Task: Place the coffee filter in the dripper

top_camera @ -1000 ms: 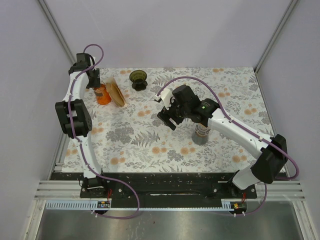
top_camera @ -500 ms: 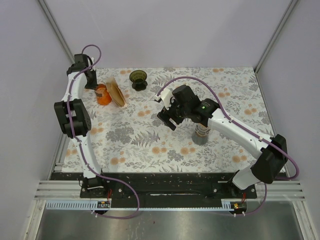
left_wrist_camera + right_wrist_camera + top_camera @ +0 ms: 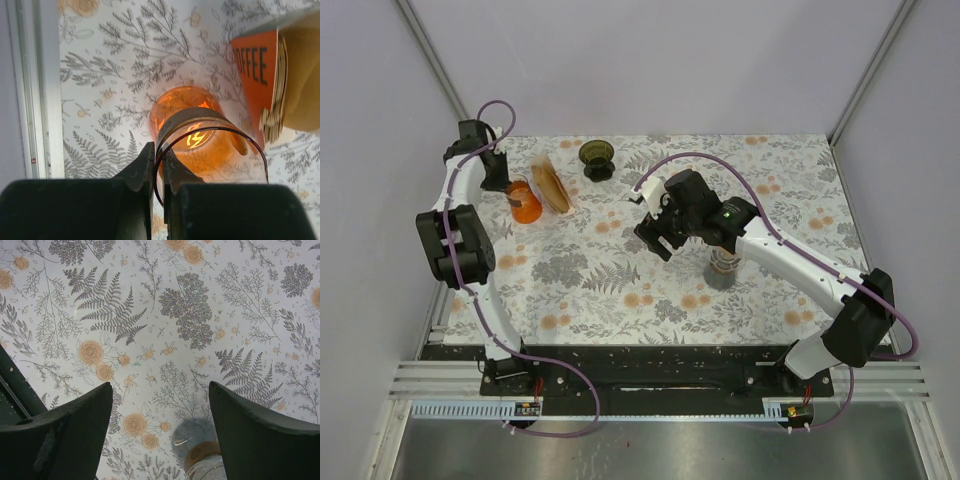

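Dark olive cone dripper (image 3: 597,157) sits at eleven o'clock on the floral tablecloth (image 3: 800,180), with pale walls (image 3: 670,60) around. The left gripper (image 3: 158,167) pinches the orange glass (image 3: 200,135) by its rim; the right gripper (image 3: 160,390) gapes.

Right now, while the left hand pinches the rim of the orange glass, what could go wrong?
1. The left hand grips the orange glass only by its thin rim, so the glass could slip or tip.
2. The filter pack stands right beside the glass; moving the glass may knock the pack over.
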